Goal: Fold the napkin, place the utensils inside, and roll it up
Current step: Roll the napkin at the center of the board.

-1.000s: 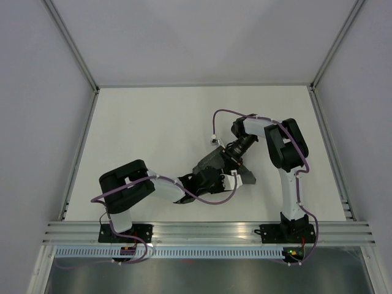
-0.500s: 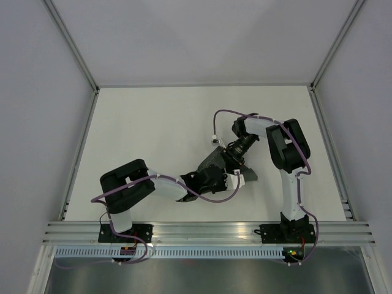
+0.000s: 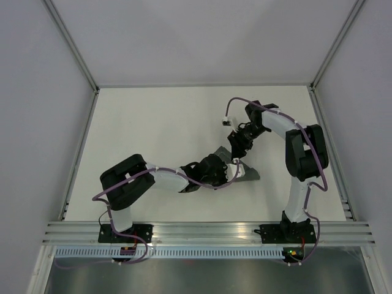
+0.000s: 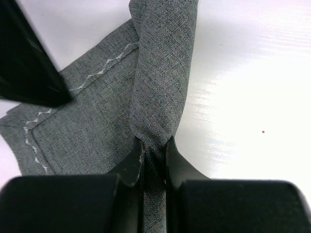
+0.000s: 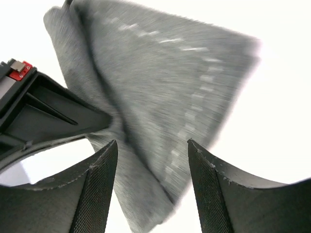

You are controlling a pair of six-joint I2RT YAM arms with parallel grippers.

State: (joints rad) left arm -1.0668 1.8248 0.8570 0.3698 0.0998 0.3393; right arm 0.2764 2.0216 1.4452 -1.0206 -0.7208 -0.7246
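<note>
The napkin [image 3: 248, 175] is a dark grey cloth with a light stitched edge. It lies crumpled on the white table between the arms. My left gripper [image 3: 225, 174] is shut on a raised fold of the napkin [image 4: 160, 73], with the cloth pinched between its fingers [image 4: 127, 165]. My right gripper [image 3: 235, 148] is open and hovers just above and behind the napkin [image 5: 160, 92]. Its fingers [image 5: 99, 189] are spread wide with nothing between them. No utensils show in any view.
The white table [image 3: 153, 122] is bordered by metal rails on the left and right and by an aluminium rail at the near edge. The right gripper's dark finger [image 4: 26, 63] shows at the top left of the left wrist view. The left gripper's body [image 5: 43, 116] shows in the right wrist view.
The right arm has swung right and its gripper has drawn back from the napkin toward the far side. The left gripper has barely moved and has closed on the fold.
</note>
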